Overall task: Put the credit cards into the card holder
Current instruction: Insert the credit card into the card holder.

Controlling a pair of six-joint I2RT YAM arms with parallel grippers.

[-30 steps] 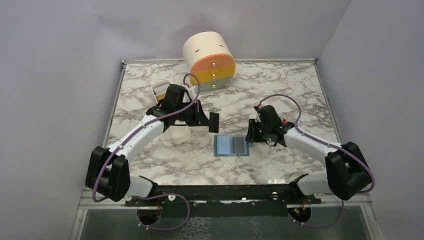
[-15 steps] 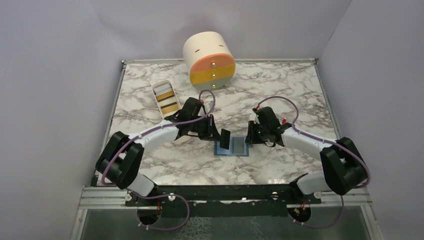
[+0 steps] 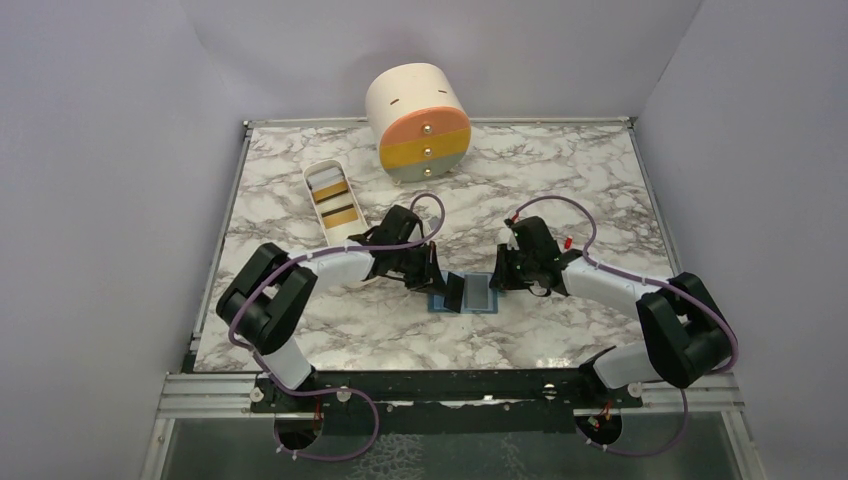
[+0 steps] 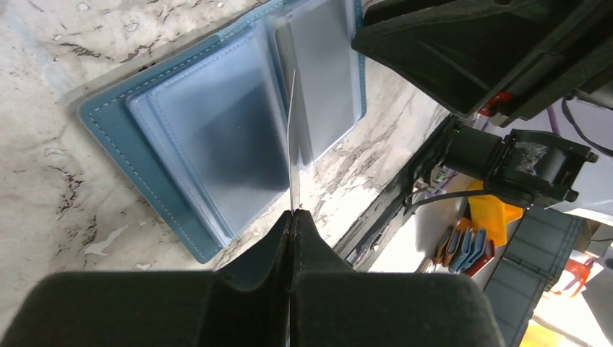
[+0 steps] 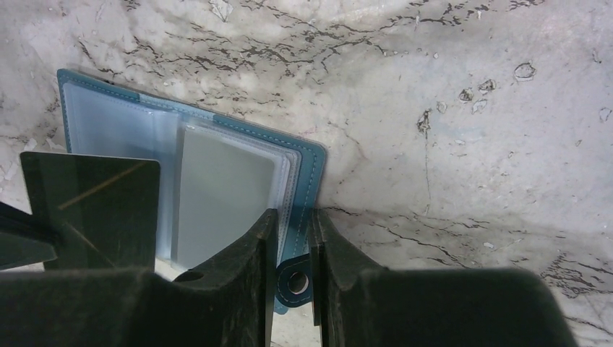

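Several cards (image 3: pixel 338 212) wait in the tray (image 3: pixel 309 188) at upper left of the top view. The holder (image 3: pixel 480 297) lies open at frame centre, between both grippers.

From the left wrist, the left gripper (image 4: pixel 291 217) is clamped on a dark card (image 4: pixel 291 137), which stands edge-on over the sleeves near the fold.

From the right wrist, the right gripper (image 5: pixel 293 231) straddles the holder's right edge by the snap tab. Its jaws are narrow, and I cannot tell if they pinch it.

I'd want that edge pinned firmly. Then I'd tilt the card flatter and slide it squarely and slowly into a sleeve mouth.
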